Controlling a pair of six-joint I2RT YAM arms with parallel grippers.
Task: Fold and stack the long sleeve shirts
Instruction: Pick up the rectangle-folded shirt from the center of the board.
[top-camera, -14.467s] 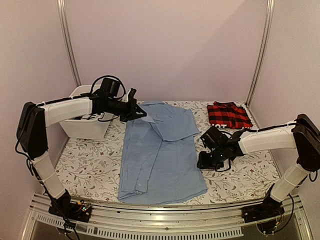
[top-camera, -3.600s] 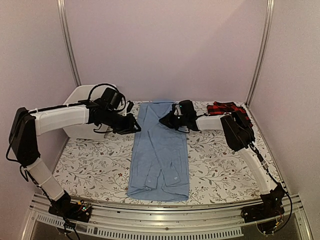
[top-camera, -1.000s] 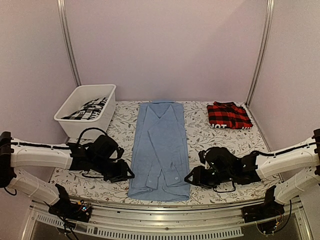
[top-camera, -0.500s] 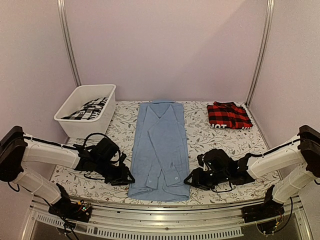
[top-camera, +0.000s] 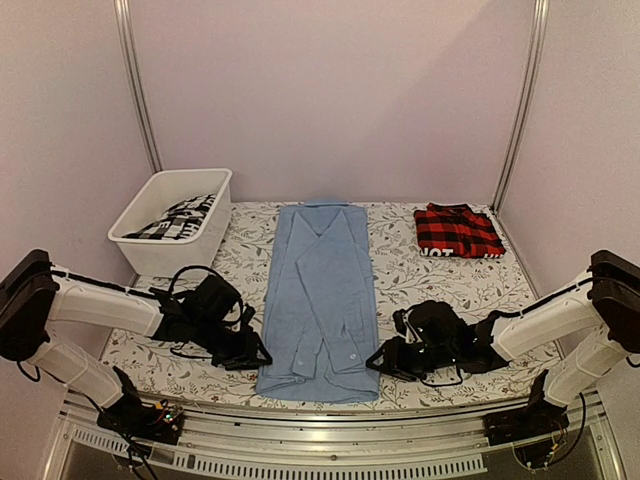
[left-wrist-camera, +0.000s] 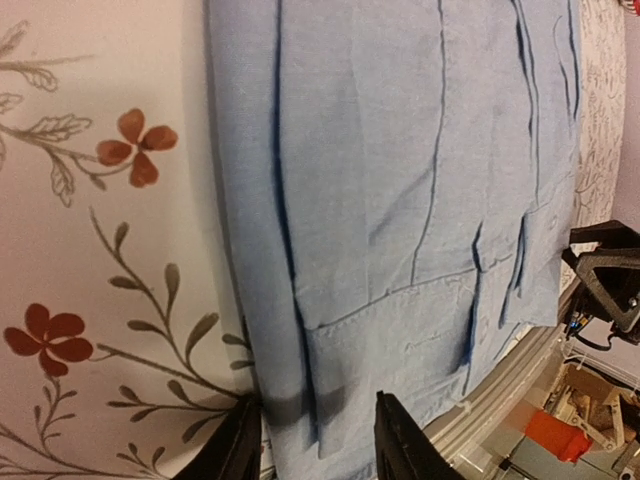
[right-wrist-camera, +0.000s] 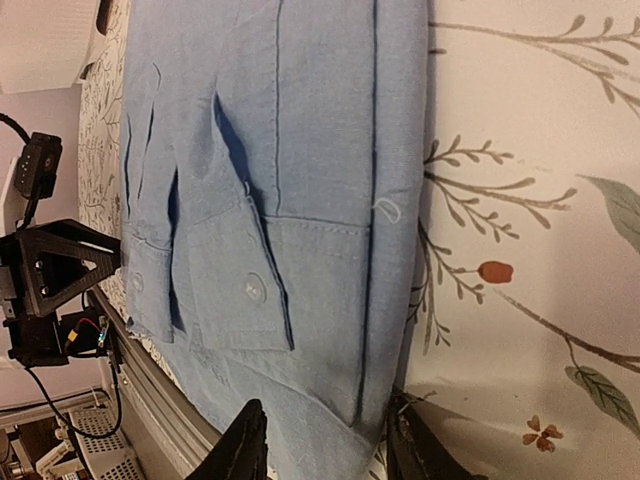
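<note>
Pale lilac walls close in a table (top-camera: 450, 290) covered with a white cloth printed with leafy sprigs and small red flowers; two metal poles (top-camera: 137, 85) rise at the back corners and an aluminium rail (top-camera: 320, 440) runs along the near edge. Well beyond the left pincer (top-camera: 260, 357) and off to its left, a white plastic bin (top-camera: 205, 240) stands at the table's far left, holding a crumpled black-and-white patterned cloth (top-camera: 180, 217). The left pincer lies low on the table at the near left corner of the light blue shirt (top-camera: 320, 290); in its wrist view the fingers (left-wrist-camera: 240, 450) are spread, with the shirt's folded edge lying between them. The blue shirt lies flat as a long narrow strip between the two pincers, collar at the far end, hem near the rail. The right pincer (top-camera: 374, 362) sits low at the shirt's near right corner, its fingers likewise apart astride the cloth edge, close to a buttoned cuff. Well beyond this pincer and to its right, the red-and-black plaid shirt (top-camera: 457, 230) lies folded at the far right, its white label facing the near side.
</note>
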